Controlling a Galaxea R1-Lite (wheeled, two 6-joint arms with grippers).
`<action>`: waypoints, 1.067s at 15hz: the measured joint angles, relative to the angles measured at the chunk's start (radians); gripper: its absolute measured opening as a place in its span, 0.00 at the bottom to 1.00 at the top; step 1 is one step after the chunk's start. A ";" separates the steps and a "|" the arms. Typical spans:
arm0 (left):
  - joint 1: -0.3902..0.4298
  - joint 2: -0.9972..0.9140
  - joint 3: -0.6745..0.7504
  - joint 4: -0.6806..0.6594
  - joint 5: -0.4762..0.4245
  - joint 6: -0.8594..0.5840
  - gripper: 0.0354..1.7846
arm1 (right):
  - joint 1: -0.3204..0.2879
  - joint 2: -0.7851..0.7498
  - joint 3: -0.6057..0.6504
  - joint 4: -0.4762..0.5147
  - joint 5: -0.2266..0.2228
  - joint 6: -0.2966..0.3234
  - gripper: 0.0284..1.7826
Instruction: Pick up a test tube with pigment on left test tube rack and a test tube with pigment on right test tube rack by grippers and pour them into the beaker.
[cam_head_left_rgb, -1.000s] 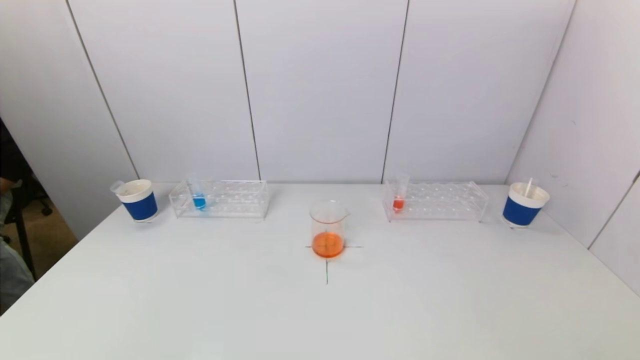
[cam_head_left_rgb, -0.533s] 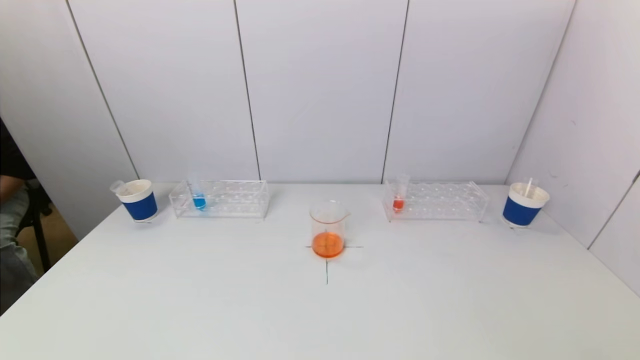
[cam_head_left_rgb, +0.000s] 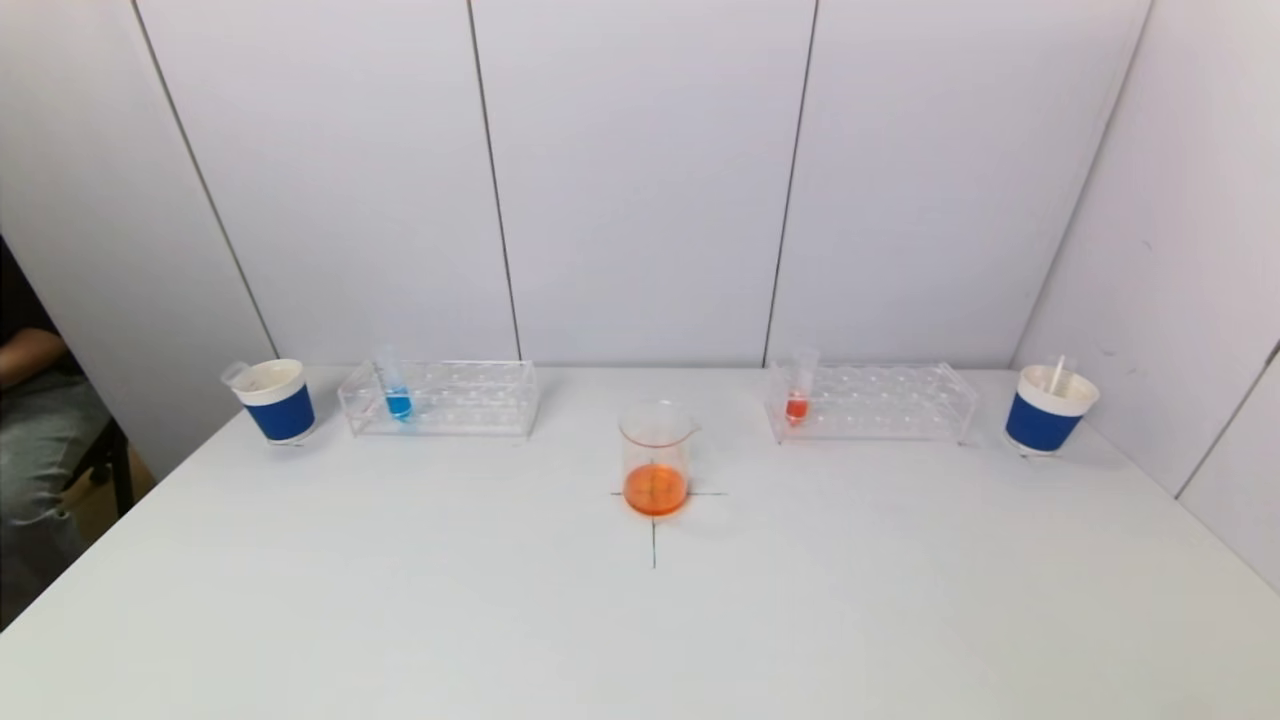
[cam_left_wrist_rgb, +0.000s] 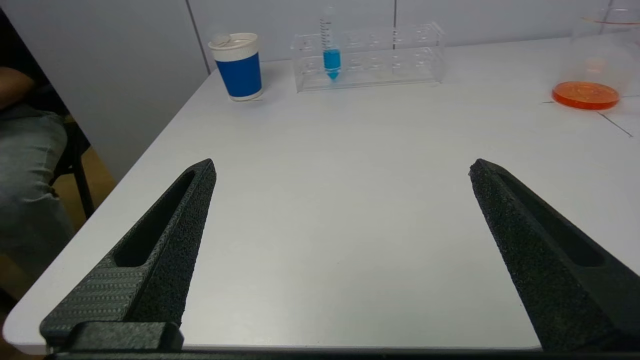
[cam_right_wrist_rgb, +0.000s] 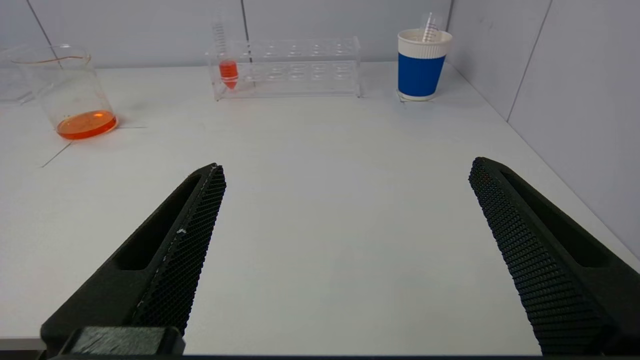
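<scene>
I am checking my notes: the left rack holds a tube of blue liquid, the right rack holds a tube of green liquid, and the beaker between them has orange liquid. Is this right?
One detail is wrong: the tube in the right rack holds red-orange liquid, not green, as the head and right wrist views show. The left rack does hold a blue tube, and the beaker between them has orange liquid.

A plain white table (cam_head_left_rgb: 400, 600) carries a clear glass beaker (cam_head_left_rgb: 656, 458) of orange liquid, standing on a drawn black cross (cam_head_left_rgb: 654, 545). Left of the beaker sit a clear plastic rack (cam_head_left_rgb: 460, 398) and, farther out, a blue-and-white paper cup (cam_head_left_rgb: 277, 401). Right of the beaker sit a matching clear rack (cam_head_left_rgb: 885, 402) and second blue-and-white cup (cam_head_left_rgb: 1048, 410).
</scene>
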 joint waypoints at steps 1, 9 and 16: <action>0.000 0.000 0.012 0.001 -0.020 -0.006 0.99 | 0.000 0.000 0.000 0.000 0.000 0.000 0.99; 0.000 0.000 0.038 -0.002 -0.027 -0.059 0.99 | 0.000 0.000 0.000 -0.001 0.000 0.001 0.99; 0.001 0.000 0.038 -0.003 -0.026 -0.062 0.99 | 0.000 0.000 0.000 -0.001 0.000 0.001 0.99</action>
